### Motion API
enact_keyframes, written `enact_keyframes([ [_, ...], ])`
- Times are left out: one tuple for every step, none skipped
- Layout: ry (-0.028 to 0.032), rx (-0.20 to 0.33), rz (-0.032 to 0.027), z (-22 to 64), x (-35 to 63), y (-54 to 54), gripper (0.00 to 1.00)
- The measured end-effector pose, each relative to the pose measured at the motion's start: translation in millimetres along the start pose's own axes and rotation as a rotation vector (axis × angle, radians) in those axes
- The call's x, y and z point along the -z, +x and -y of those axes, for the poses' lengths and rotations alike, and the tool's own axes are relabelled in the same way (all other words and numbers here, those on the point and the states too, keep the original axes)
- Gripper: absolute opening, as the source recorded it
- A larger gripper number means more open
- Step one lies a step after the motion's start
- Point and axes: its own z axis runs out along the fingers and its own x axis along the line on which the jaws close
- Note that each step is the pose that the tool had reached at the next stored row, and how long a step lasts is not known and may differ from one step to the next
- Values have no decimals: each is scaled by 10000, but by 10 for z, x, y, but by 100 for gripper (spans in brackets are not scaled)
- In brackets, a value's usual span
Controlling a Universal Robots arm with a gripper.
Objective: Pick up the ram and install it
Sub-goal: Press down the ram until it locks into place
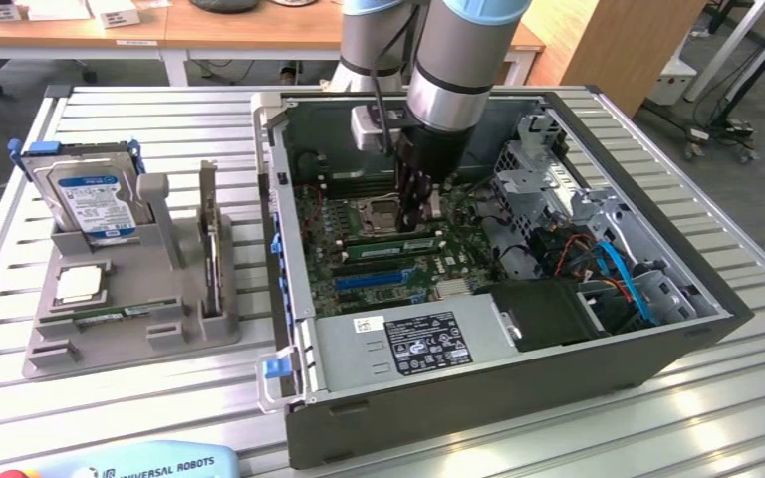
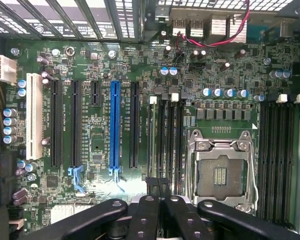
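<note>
Pressing closed gripper (image 2: 160,200) over the ram (image 1: 389,244) seated in a motherboard (image 1: 356,224) slot; nothing visibly held; installation appears largely complete.

An open computer case (image 1: 489,398) is set on a slatted metal table (image 1: 117,418). A blue-labelled hard drive (image 1: 88,199) and a small square chip (image 1: 80,284) are held in a grey holder (image 1: 130,319) at the exterior view's left.

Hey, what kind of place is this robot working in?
Probably a robotics lab or test workshop. An open computer case sits on a slatted metal table beside a grey parts holder, with wooden desks behind.
</note>
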Motion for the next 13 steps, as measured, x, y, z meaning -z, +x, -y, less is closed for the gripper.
enact_keyframes([
  [1, 0, 3, 0, 0, 0, 10],
  [1, 0, 2, 0, 0, 0, 10],
  [1, 0, 3, 0, 0, 0, 10],
  [0, 0, 0, 0, 1, 0, 10],
  [0, 0, 0, 0, 1, 0, 10],
  [0, 0, 0, 0, 1, 0, 10],
  [0, 0, 0, 0, 1, 0, 10],
  [0, 0, 0, 0, 1, 0, 10],
  [0, 0, 0, 0, 1, 0, 10],
  [1, 0, 0, 0, 1, 0, 10],
  [0, 0, 1, 0, 1, 0, 10],
  [0, 0, 0, 0, 1, 0, 10],
  [0, 0, 0, 0, 1, 0, 10],
])
